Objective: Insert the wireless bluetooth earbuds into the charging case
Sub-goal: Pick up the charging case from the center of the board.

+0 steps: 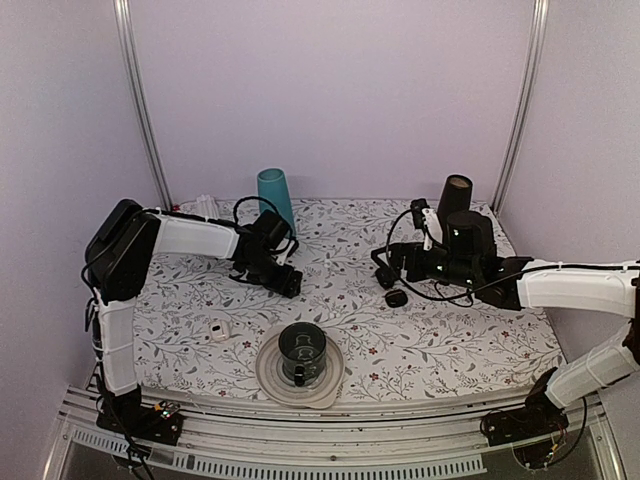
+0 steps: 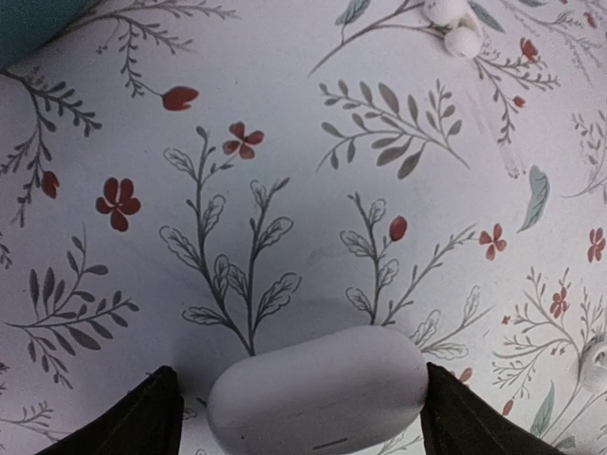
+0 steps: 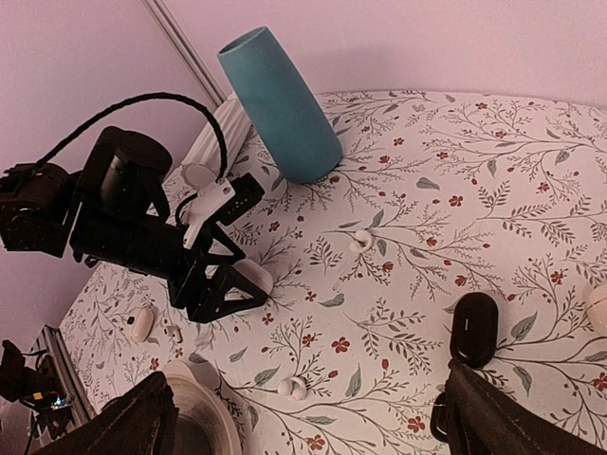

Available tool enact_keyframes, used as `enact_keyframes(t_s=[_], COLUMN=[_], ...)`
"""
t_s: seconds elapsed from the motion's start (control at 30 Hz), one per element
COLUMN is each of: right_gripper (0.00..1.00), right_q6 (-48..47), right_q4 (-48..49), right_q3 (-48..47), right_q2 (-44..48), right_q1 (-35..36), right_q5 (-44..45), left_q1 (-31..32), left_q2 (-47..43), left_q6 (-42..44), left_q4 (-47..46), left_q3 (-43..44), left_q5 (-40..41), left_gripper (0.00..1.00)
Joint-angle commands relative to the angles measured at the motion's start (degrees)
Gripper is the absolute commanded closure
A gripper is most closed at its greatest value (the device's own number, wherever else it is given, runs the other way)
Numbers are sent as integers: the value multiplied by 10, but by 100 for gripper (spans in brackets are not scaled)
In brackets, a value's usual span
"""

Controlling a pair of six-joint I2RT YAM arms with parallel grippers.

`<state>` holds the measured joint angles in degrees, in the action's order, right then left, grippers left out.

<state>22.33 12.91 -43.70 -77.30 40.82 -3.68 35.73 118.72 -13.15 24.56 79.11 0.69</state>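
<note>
A: Left hand [image 2: 305, 422] spread wide, the charging case [image 2: 318, 389] lying on the table [image 2: 285, 142] between its fingers, a gap on one side!
B: And the right hand [image 3: 318, 427]?
A: Wide too, nothing in it, hovering well apart from the case; white earbuds [image 2: 463, 40] lie loose beyond it
</note>
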Motion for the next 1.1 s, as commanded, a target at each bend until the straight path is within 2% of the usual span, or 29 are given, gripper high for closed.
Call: enact_keyframes(t_s=[0.0,0.3,0.67,1.07], right_gripper=[1,1,1,1], right_q6=[1,0,11,37], right_q4=[0,0,18,78], right_q3=[-16,-11,9,12], right_q2=[-5,1,13,-18], right_q1=[3,2,2,1], right_q5=[-5,7,15,-39], left_q1=[6,8,8,10], left_q2=[-14,1,-1,-55], left_q6=[-23,-22,-2,20], left_q4=[-5,6,19,-44], left_q3=[-6,-4,5,-16], left_q5=[0,39,53,22], left_gripper=[13,17,42,47])
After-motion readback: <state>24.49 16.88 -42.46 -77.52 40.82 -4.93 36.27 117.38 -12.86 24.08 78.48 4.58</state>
